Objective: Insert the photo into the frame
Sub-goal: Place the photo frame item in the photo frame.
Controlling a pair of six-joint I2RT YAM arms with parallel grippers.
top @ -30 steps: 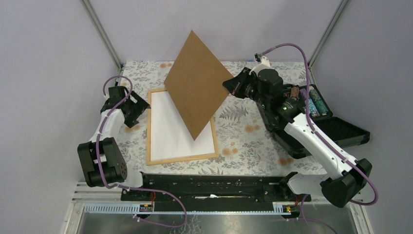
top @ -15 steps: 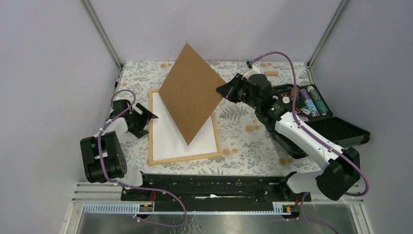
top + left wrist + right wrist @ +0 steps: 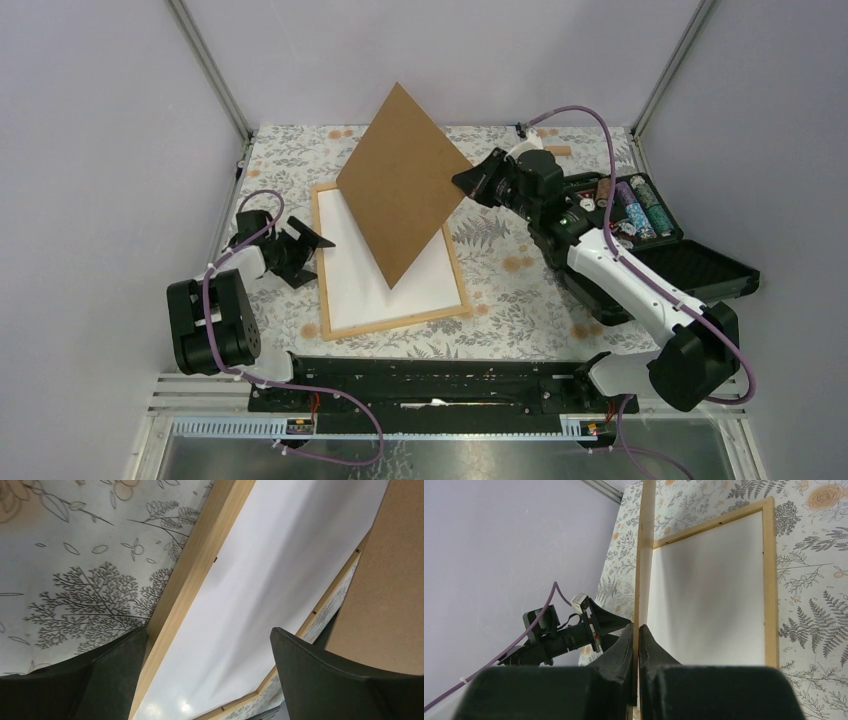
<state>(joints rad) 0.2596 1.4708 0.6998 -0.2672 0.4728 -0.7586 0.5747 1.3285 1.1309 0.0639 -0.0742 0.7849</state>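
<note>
the flowered tablecloth (image 3: 520, 290) spreads out under both sets of fingers. biggest thing above it is the brown backing board (image 3: 405, 180), standing up on a tilt like a diamond, one side corner pinched between the right gripper (image 3: 470, 182) fingers, which are pressed together on its thin edge; from the right wrist the board shows only as a thin strip running up from those fingertips (image 3: 626, 635). below the board's lower corner, and past the right fingers, the frame (image 3: 395, 322) lies flat on the cloth, filled by a white sheet (image 3: 350, 270); whether that is the photo face down, i cannot tell. behind the right fingers, along that arm, a black case (image 3: 690, 265) lies open with stacks of chips (image 3: 630, 205) inside. the left gripper (image 3: 315, 260) is low at the frame's left rail, fingers spread wide with nothing between them to hold: in the left wrist view one finger (image 3: 117, 655) sits on the cloth side of the wooden rail, the other over the white sheet, and i cannot tell if either touches.
</note>
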